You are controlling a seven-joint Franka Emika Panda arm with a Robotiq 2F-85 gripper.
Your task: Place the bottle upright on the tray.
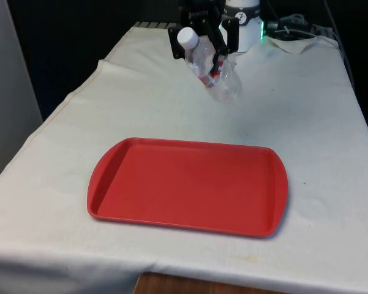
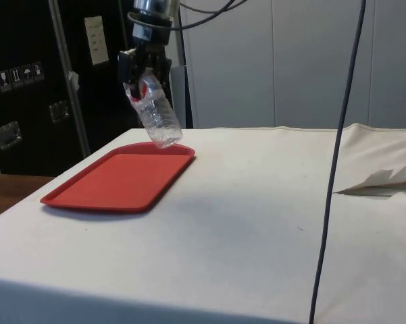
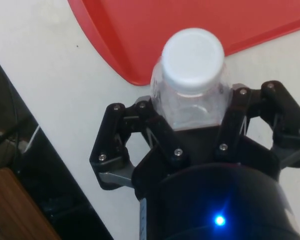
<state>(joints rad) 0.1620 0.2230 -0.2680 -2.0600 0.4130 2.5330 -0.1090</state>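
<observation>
White cloth covers the table, and above it we see the gripper (image 1: 208, 46) clamped on the clear bottle (image 1: 214, 70) — held off the cloth, tilted, cap up, beyond the far edge of the red tray (image 1: 187, 187) — needing righting.

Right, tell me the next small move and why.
Probably carry the clear plastic bottle toward the red tray while righting it: the claw holds it tilted above the white cloth, short of the tray.
</observation>
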